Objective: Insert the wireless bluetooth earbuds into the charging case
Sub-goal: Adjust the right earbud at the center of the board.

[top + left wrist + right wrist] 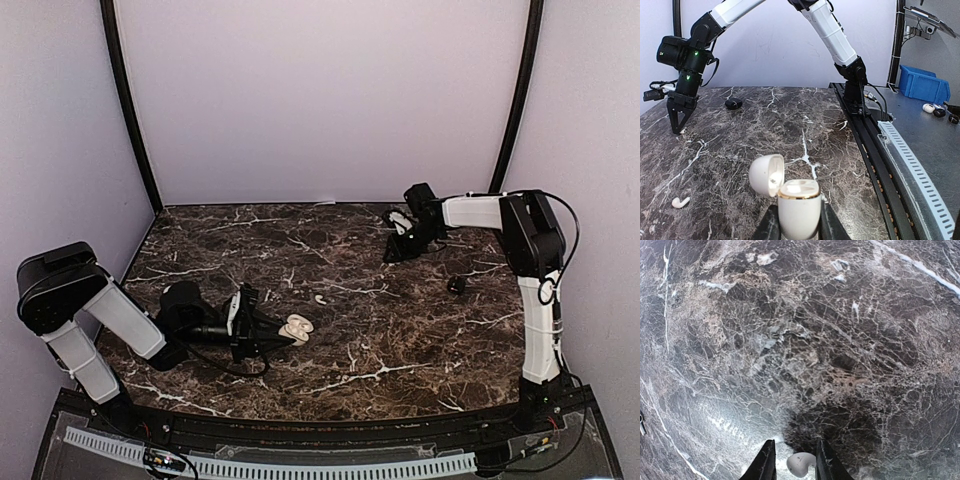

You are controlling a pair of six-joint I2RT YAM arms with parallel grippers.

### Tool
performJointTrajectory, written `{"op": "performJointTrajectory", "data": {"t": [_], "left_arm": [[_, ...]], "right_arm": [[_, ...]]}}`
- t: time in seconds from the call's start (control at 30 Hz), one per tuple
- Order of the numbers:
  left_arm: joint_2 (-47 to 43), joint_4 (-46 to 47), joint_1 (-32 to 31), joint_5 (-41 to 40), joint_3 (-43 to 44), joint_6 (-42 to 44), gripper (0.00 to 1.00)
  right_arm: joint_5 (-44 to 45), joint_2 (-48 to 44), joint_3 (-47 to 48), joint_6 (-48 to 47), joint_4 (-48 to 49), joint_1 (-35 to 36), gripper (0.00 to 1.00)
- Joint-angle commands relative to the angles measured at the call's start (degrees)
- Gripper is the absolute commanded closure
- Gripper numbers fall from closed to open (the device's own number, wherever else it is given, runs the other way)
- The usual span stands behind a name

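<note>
While left gripper (799, 226) clamps open case (799, 200), I centre narrow right gripper (795, 446) astride earbud (800, 463) near table's (400, 340) far edge; close gently.

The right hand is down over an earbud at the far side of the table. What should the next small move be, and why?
Probably close the right hand on the small white plastic earbud. It lies between the fingers, which do not look pressed against it yet, and the left hand holds the white charging case with its lid open.
</note>
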Motion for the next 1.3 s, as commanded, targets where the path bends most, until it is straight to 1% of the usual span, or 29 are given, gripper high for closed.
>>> {"op": "performJointTrajectory", "data": {"t": [0.0,0.33,0.47,0.83,0.9,1.0,1.27], "left_arm": [[-1.2,0.4,0.3,0.8,0.0,0.1,0.91],[-1.0,0.4,0.3,0.9,0.1,0.1,0.91],[-1.1,0.1,0.3,0.9,0.1,0.1,0.91],[-1.0,0.0,0.3,1.1,0.3,-0.1,0.91],[-1.0,0.0,0.3,1.1,0.3,-0.1,0.91],[-0.9,0.0,0.3,1.1,0.3,-0.1,0.91],[-1.3,-0.2,0.3,0.9,0.1,0.2,0.91]], "right_arm": [[0.9,-2.4,-1.0,-0.1,-0.6,0.0,0.73],[0.4,-5.5,-3.8,0.0,-0.8,0.0,0.73],[-1.8,-7.9,-7.0,1.2,0.6,0.4,0.73],[-3.5,-13.7,-14.8,3.1,3.3,3.9,0.73],[-1.9,-14.4,-14.8,3.0,3.5,3.9,0.72],[3.4,-14.5,-13.4,2.2,2.9,3.9,0.72],[15.6,-9.8,-5.9,-3.3,-2.3,3.8,0.78]]}}
